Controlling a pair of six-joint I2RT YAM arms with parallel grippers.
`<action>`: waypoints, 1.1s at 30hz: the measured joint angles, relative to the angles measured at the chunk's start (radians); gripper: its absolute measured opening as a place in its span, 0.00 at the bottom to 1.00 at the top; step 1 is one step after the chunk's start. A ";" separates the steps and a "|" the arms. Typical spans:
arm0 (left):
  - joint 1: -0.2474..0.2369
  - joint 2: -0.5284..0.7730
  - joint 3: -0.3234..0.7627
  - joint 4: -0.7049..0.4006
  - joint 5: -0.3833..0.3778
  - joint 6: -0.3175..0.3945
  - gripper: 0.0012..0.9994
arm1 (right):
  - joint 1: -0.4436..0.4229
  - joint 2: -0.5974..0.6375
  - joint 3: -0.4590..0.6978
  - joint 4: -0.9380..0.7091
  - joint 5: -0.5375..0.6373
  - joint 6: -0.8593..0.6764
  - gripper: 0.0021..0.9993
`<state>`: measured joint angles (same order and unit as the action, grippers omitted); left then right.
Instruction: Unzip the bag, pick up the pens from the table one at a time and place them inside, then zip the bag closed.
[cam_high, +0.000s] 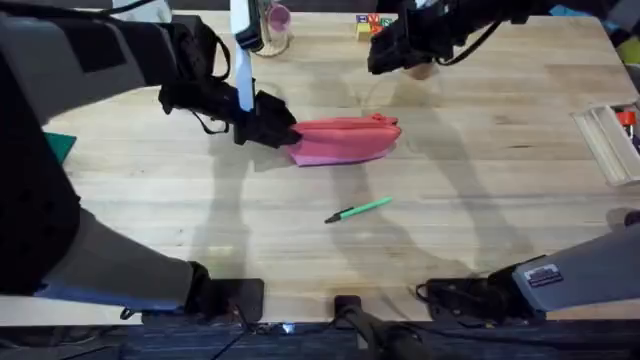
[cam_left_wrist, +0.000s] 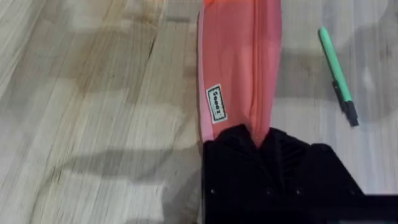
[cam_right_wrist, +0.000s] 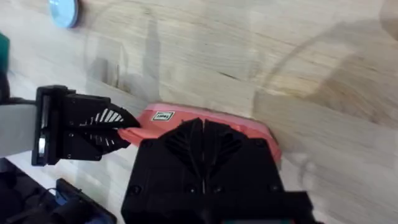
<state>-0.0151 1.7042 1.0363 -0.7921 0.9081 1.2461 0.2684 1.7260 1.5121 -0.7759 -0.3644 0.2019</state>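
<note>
We see the bag (cam_high: 345, 139) standing upright near the middle of the table (cam_high: 480, 190), its zipper running along the top edge. The left gripper (cam_high: 268, 127) has closed its black fingers on the bag's left end; in the left wrist view the pink fabric (cam_left_wrist: 239, 68) narrows to a point pinched between them. The light-green pen (cam_high: 359, 210) lies on the bare wood nearer the arms' bases than the bag, apart from it, its dark tip pointing left. The right gripper (cam_high: 400, 50) hangs above the far side of the table, beyond the bag and holding nothing; in its own wrist view the fingers (cam_right_wrist: 202, 155) meet along a single seam, closed, over the bag. A clear box (cam_high: 612, 140) sits at the right edge.
</note>
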 joint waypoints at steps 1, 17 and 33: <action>0.000 0.000 0.000 0.000 0.000 0.000 0.04 | 0.000 0.000 0.010 -0.012 0.007 -0.004 0.03; 0.000 0.000 0.000 0.000 0.000 0.000 0.04 | 0.000 0.000 0.041 -0.180 0.073 -0.132 1.00; 0.000 0.000 0.000 0.001 0.000 0.000 0.04 | 0.000 0.000 0.041 -0.194 0.072 -0.105 1.00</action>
<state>-0.0153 1.7045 1.0363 -0.7914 0.9081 1.2461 0.2684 1.7260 1.5536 -0.9699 -0.2920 0.0971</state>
